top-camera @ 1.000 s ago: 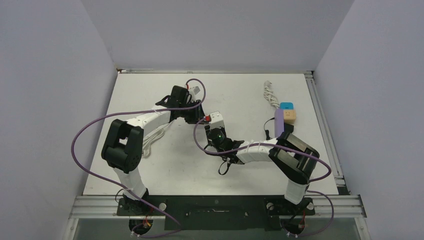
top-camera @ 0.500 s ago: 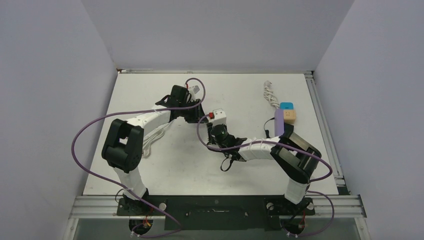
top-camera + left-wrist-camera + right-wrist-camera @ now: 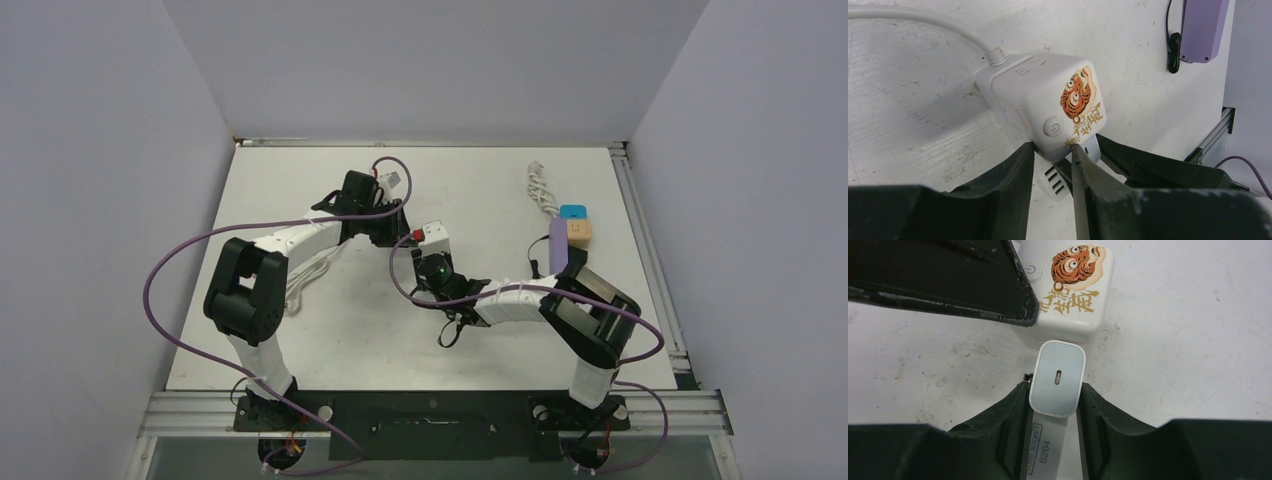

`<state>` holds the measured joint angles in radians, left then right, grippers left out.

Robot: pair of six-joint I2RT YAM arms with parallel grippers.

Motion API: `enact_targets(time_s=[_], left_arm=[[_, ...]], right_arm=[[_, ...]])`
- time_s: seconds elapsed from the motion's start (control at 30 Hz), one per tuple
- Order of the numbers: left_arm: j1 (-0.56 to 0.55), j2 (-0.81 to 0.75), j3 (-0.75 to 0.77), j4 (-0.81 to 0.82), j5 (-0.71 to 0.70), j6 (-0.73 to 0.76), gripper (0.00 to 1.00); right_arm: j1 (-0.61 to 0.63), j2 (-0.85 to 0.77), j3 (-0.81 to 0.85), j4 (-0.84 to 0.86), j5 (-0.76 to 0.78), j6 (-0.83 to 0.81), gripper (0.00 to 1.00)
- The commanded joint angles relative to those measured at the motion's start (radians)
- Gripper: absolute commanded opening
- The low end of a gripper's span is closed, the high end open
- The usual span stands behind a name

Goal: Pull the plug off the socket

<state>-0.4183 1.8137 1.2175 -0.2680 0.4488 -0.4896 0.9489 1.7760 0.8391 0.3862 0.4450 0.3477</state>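
The socket (image 3: 436, 238) is a white cube with a tiger sticker (image 3: 1048, 105), and its white cord runs off to the left. It also shows in the right wrist view (image 3: 1073, 295). My left gripper (image 3: 1053, 147) (image 3: 400, 228) is shut on the cube's near corner by the power button. The plug (image 3: 1057, 377) is a white charger block with a USB-C port. It sits against the cube's side, and I cannot tell whether its prongs are still seated. My right gripper (image 3: 1055, 390) (image 3: 432, 264) is shut on the plug, one finger on each side.
A purple power strip (image 3: 558, 245) lies to the right, with a blue and tan block (image 3: 576, 224) beside it. A coiled white cable (image 3: 540, 188) lies behind them. The socket's white cord (image 3: 308, 275) loops under the left arm. A black cable (image 3: 450, 330) hangs from the right arm.
The right gripper shifted slightly toward the far side, then back a little. Both grips are unchanged. The left arm has hardly moved.
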Motion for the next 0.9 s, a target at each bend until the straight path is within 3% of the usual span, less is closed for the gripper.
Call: enact_targets(time_s=[0.0,0.87], left_arm=[[0.001,0.095,-0.055,-0.175,-0.183,0.072,0.28],[0.001,0.098,-0.053,-0.176,-0.183,0.072,0.28]], right_arm=[[0.043,-0.026,0.021,0.018,0.041,-0.027,0.05],[0.036,-0.076,-0.029,0.071,0.04,-0.029,0.05]])
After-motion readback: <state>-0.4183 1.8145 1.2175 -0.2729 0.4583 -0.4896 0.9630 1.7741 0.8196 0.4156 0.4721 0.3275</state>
